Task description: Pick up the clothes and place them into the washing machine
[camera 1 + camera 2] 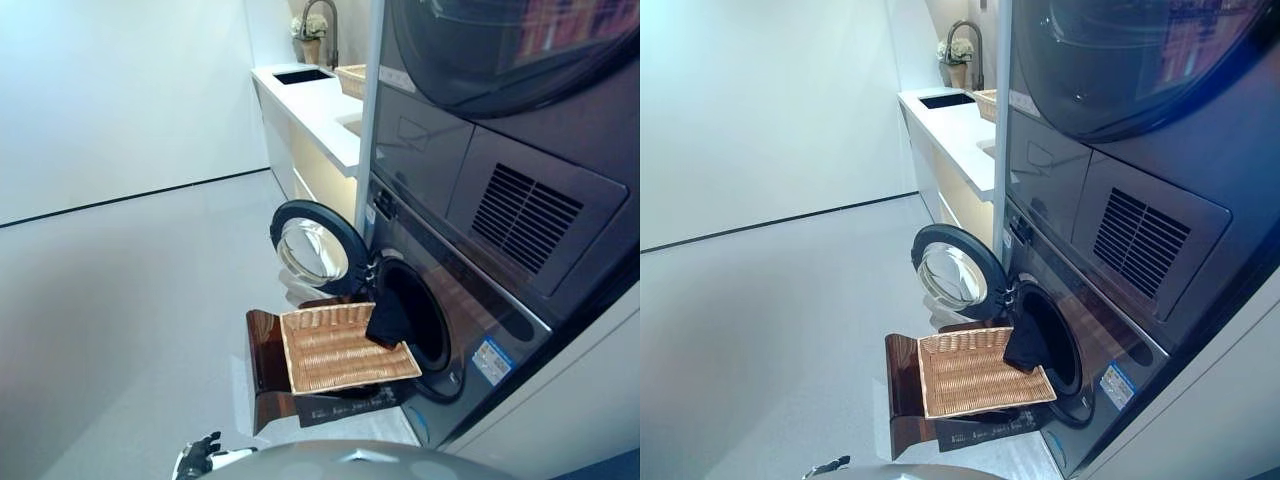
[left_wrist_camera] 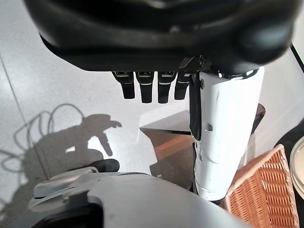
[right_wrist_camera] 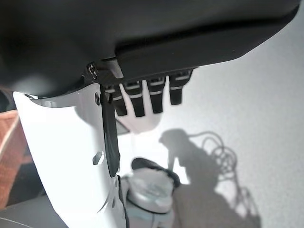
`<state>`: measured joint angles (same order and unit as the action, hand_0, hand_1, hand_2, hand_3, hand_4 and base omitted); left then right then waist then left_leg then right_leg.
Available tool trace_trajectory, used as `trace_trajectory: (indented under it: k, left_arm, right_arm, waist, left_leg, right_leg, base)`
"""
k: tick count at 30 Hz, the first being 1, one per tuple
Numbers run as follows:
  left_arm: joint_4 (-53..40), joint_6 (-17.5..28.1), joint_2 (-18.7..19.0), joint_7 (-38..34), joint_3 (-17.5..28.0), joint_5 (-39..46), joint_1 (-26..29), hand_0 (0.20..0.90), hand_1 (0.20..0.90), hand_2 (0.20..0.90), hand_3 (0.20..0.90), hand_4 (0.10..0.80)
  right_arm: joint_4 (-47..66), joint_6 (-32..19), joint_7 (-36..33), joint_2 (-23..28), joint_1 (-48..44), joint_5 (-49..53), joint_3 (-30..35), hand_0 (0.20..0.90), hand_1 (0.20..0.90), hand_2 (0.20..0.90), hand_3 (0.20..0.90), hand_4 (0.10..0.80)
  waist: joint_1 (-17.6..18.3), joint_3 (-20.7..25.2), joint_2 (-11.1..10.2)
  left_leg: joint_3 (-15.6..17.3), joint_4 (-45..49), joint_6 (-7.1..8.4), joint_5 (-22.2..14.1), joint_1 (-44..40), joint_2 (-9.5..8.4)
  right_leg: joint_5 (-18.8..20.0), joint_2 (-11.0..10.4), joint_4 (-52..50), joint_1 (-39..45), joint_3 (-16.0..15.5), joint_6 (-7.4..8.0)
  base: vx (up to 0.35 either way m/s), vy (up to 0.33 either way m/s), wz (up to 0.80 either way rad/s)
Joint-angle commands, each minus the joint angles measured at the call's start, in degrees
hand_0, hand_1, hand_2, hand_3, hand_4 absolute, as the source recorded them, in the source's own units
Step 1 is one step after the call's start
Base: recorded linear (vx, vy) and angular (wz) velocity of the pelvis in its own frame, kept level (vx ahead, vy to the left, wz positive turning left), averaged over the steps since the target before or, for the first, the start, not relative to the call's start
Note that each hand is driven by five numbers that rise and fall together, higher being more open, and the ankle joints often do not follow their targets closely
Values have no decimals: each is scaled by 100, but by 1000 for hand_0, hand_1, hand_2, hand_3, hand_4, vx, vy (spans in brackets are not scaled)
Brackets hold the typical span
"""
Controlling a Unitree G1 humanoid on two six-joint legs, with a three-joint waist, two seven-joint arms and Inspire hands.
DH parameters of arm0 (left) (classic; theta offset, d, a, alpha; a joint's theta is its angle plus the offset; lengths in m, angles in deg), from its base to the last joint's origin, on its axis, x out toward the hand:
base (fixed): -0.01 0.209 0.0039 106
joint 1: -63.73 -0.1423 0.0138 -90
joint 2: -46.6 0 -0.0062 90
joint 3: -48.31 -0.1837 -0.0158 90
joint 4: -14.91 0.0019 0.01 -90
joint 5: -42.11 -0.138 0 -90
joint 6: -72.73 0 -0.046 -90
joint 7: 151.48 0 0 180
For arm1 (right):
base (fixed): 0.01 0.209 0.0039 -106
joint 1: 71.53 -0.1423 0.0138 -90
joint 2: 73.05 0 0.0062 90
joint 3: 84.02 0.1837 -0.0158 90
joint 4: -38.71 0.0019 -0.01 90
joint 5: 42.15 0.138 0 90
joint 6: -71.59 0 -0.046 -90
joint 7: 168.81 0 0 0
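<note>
Both of our hands hang low with fingers straight and nothing in them: left hand [image 2: 152, 85] and right hand [image 3: 147, 97] over the pale grey floor [image 1: 130, 300]. Well ahead of the left hand, a dark piece of clothing [image 1: 388, 318] drapes from the flat woven wicker basket [image 1: 335, 352] into the round opening of the grey front-loading washing machine [image 1: 470, 330], door [image 1: 312, 247] swung open. Beyond it runs a white bench [image 1: 310, 100] with a sink.

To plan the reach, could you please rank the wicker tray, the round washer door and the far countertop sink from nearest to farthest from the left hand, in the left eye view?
1. Woven wicker tray, on the brown stand.
2. Round glass washer door, open behind the tray.
3. Dark countertop sink, at the far wall.

Left hand sits at the bottom edge.
</note>
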<state>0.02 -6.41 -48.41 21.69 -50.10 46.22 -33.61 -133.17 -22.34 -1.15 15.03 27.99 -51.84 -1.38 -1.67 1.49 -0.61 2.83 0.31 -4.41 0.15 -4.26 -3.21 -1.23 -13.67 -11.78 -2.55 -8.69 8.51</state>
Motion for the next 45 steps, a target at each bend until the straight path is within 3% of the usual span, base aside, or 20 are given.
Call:
trace_trajectory:
  k: [1, 3, 4, 6, 7, 8, 9, 10, 14, 18, 28, 30, 33, 36, 37, 40, 41, 42, 43, 45]
  left_arm:
    - [-85, 92, -19, -67, 187, -33, 337, 900, 900, 900, 900, 800]
    - [-127, 91, 8, -55, 166, -54, 374, 900, 900, 900, 900, 800]
    - [-221, 106, 55, -57, 143, -90, 431, 900, 900, 900, 900, 800]
    - [-212, 120, 74, -74, 139, -95, 463, 900, 900, 900, 900, 800]
    - [-246, 144, 83, -114, 129, -53, 533, 900, 900, 900, 900, 800]
    - [-247, 144, 82, -114, 129, -53, 531, 900, 900, 900, 900, 800]
    - [-285, 177, 77, -159, 120, -27, 552, 900, 900, 900, 900, 800]
    - [-286, 177, 76, -159, 120, -27, 552, 900, 900, 900, 900, 800]
    - [-314, 210, -69, -250, 22, 118, 587, 900, 900, 900, 900, 800]
    - [-328, 219, -223, -245, -125, 159, 565, 900, 900, 900, 900, 800]
    - [-488, 216, -284, -209, -220, 178, 668, 900, 900, 900, 900, 800]
    - [-459, 205, -309, -174, -199, 209, 651, 900, 900, 900, 900, 800]
    - [-518, 211, -339, -139, -176, 272, 604, 900, 900, 900, 900, 800]
    - [-522, 223, -355, -131, -163, 292, 542, 900, 900, 900, 900, 800]
    - [-456, 226, -338, -133, -157, 316, 500, 900, 900, 900, 900, 800]
    - [-411, 218, -312, -179, -167, 343, 508, 900, 900, 900, 900, 800]
    - [-375, 225, -282, -239, -187, 359, 542, 900, 900, 900, 900, 800]
    - [-374, 225, -282, -239, -187, 359, 543, 900, 900, 900, 900, 800]
    - [-329, 238, -265, -287, -207, 380, 576, 900, 900, 900, 900, 800]
    - [-317, 222, -267, -324, -210, 382, 592, 900, 900, 900, 900, 800]
  right_arm:
    - [-56, -100, -31, -25, -350, 291, 5, 900, 900, 900, 900, 800]
    - [-89, -95, -43, -22, -370, 311, -6, 900, 900, 900, 900, 800]
    - [-142, -96, -39, -5, -372, 398, 63, 900, 900, 900, 900, 800]
    - [-165, -90, -21, -8, -366, 397, 69, 900, 900, 900, 900, 800]
    - [-172, -62, 7, -19, -357, 385, 87, 900, 900, 900, 900, 800]
    - [-171, -62, 6, -17, -355, 385, 87, 900, 900, 900, 900, 800]
    - [-169, -40, 4, -8, -383, 335, 104, 900, 900, 900, 900, 800]
    - [-169, -39, 4, -7, -382, 335, 105, 900, 900, 900, 900, 800]
    - [-132, -42, 28, -18, -409, 355, 157, 900, 900, 900, 900, 800]
    - [-102, -92, -16, 34, -530, 446, 207, 900, 900, 900, 900, 800]
    - [-70, -169, 8, 36, -713, 548, 68, 900, 900, 900, 900, 800]
    - [-105, -166, 27, 32, -694, 549, 59, 900, 900, 900, 900, 800]
    - [-110, -156, 23, 73, -715, 535, 22, 900, 900, 900, 900, 800]
    - [-119, -140, 21, 73, -749, 498, -59, 900, 900, 900, 900, 800]
    - [-129, -118, -11, 54, -829, 514, -109, 900, 900, 900, 900, 800]
    - [-114, -128, -46, 47, -891, 568, -149, 900, 900, 900, 900, 800]
    - [-97, -157, -81, 65, -936, 617, -200, 900, 900, 900, 900, 800]
    - [-97, -157, -81, 65, -936, 618, -200, 900, 900, 900, 900, 800]
    - [-86, -192, -125, 83, -942, 699, -228, 900, 900, 900, 900, 800]
    - [-59, -219, -176, 120, -938, 771, -248, 900, 900, 900, 900, 800]
  waist:
    - [164, -528, 5]
    - [181, -600, 19]
    - [254, -629, 15]
    - [316, -627, -26]
    - [362, -606, -133]
    - [384, -626, -109]
    - [437, -610, -216]
    - [445, -627, -198]
    - [555, -357, -289]
    - [585, -199, -200]
    - [575, -48, -5]
    - [571, -38, 15]
    - [455, -229, -52]
    - [331, -330, -107]
    - [248, -419, -204]
    - [113, -542, -235]
    - [77, -609, -175]
    - [68, -628, -182]
    - [37, -614, -47]
    - [-17, -643, 62]
  left_leg:
    - [-151, 320, -9, -274, 157, -111]
    - [-207, 323, -23, -271, 139, -97]
    - [-380, 278, 0, -301, 71, -115]
    - [-471, 247, 26, -345, 3, -158]
    - [-537, 156, 112, -465, -131, -235]
    - [-564, 147, 117, -474, -166, -209]
    - [-621, 38, 184, -600, -366, -278]
    - [-633, 32, 188, -606, -392, -258]
    - [-786, 5, 331, -913, -625, -138]
    - [-831, 141, 425, -987, -596, 57]
    - [-909, 831, 703, -528, -481, 401]
    - [-789, 1760, 771, -187, -190, 470]
    - [-867, 3361, 725, 254, 528, 189]
    - [-780, 3932, 606, 388, 838, 133]
    - [-576, 3875, 460, 373, 1363, 269]
    - [-481, 3496, 365, 215, 1719, 390]
    - [-446, 2600, 466, 363, 1860, 549]
    - [-434, 2578, 465, 370, 1826, 545]
    - [-394, 1220, 624, 619, 1862, 676]
    - [-415, 175, 730, 988, 1938, 707]
  right_leg:
    - [953, 328, -2154, -822, 492, -144]
    - [904, 466, -2481, -1079, 618, -186]
    - [775, 655, -2292, -1381, 663, -273]
    - [730, 690, -1942, -1428, 632, -297]
    - [784, 548, -811, -1541, 391, -281]
    - [788, 563, -771, -1480, 351, -285]
    - [1029, 566, 332, -1459, 59, -202]
    - [1045, 583, 374, -1411, 37, -204]
    - [1292, 801, 1025, -1206, 684, -220]
    - [1237, 960, 1112, -1020, 604, -290]
    - [766, 1316, 1035, -650, 545, -557]
    - [586, 1399, 1077, -386, 573, -700]
    - [508, 1370, 1096, -83, 731, -843]
    - [478, 1388, 1097, 96, 848, -913]
    - [414, 1324, 1056, 205, 929, -942]
    - [338, 1351, 1043, 348, 1016, -930]
    - [243, 1436, 1071, 415, 1076, -868]
    - [242, 1428, 1075, 437, 1086, -867]
    - [94, 1532, 1169, 557, 1109, -793]
    - [-58, 1591, 1238, 753, 1176, -734]
  base:
    - [-27, 128, 24]
    - [31, 88, 31]
    - [157, 8, 42]
    - [203, -41, 47]
    - [179, -79, 50]
    - [366, -162, 102]
    - [205, -88, 73]
    - [348, -175, 48]
    - [263, -143, -1]
    - [279, -218, 30]
    - [151, -151, 10]
    - [190, -187, 10]
    - [100, -117, -4]
    - [84, -74, -36]
    - [106, -75, -43]
    - [126, -14, -34]
    - [83, 38, -13]
    - [243, 125, -3]
    - [257, 143, -10]
    - [337, 165, 2]
